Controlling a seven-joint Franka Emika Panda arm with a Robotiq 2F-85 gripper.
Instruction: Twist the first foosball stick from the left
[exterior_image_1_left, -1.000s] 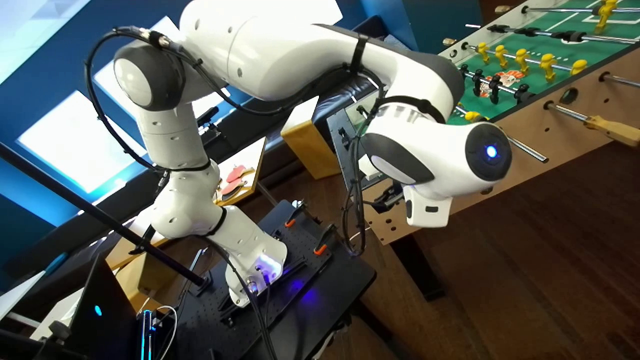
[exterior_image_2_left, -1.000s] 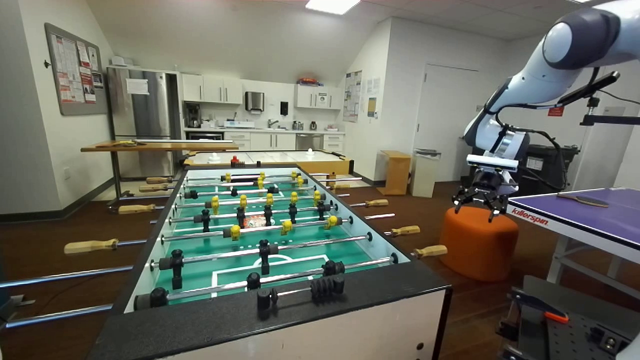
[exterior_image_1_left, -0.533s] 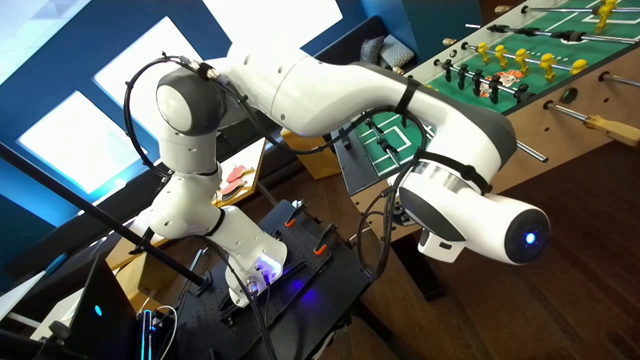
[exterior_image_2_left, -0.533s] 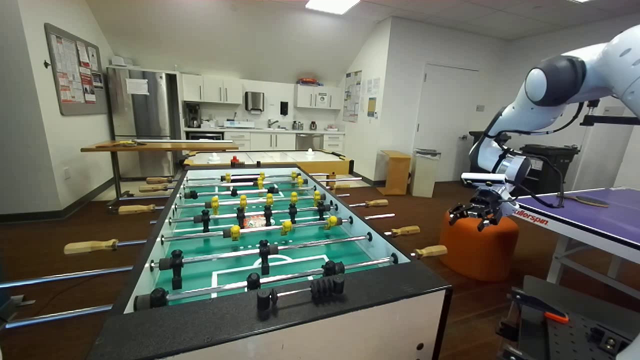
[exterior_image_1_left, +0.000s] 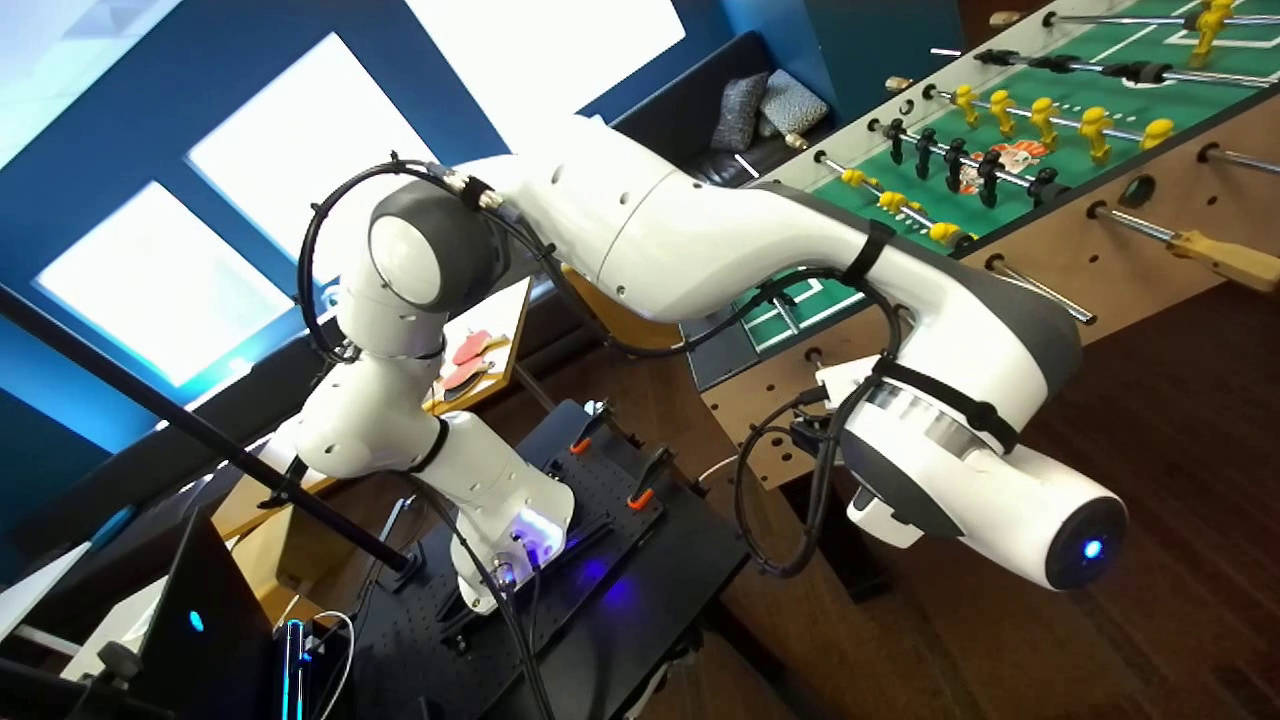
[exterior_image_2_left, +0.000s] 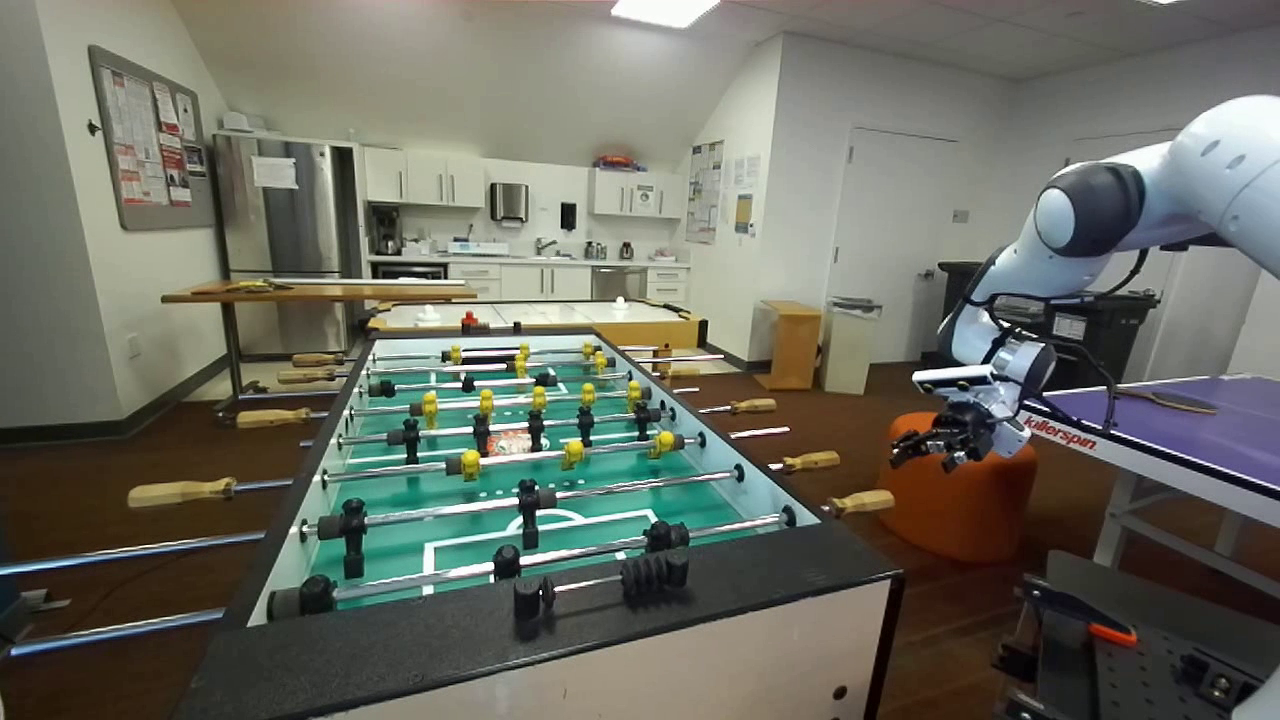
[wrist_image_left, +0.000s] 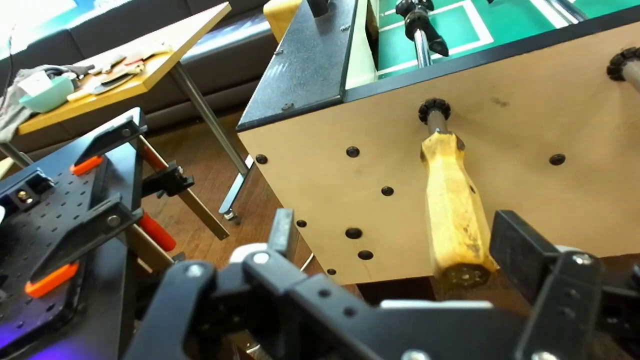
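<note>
The first foosball stick from the left ends in a yellowish wooden handle (wrist_image_left: 455, 210), which points out from the table's tan side panel (wrist_image_left: 320, 170) in the wrist view. The handle also shows in an exterior view (exterior_image_2_left: 860, 503), on the rod nearest the table's end. My gripper (wrist_image_left: 392, 235) is open and empty. The handle's end shows between the fingers in the wrist view, close to the right finger; contact is not visible. In an exterior view my gripper (exterior_image_2_left: 925, 455) is tilted toward the table, apart from the handle. In another exterior view the wrist mostly hides the handle.
A neighbouring rod (wrist_image_left: 631, 70) sticks out to the right. A black stand with orange-tipped clamps (wrist_image_left: 95, 230) is at the left. An orange stool (exterior_image_2_left: 1010, 500) and a purple ping-pong table (exterior_image_2_left: 1190, 430) stand behind the arm. A bare rod (exterior_image_1_left: 1045, 290) protrudes beside the arm.
The arm has come down. The gripper has turned from pointing down to pointing toward the foosball table's side, and is lower. The rods look unchanged.
</note>
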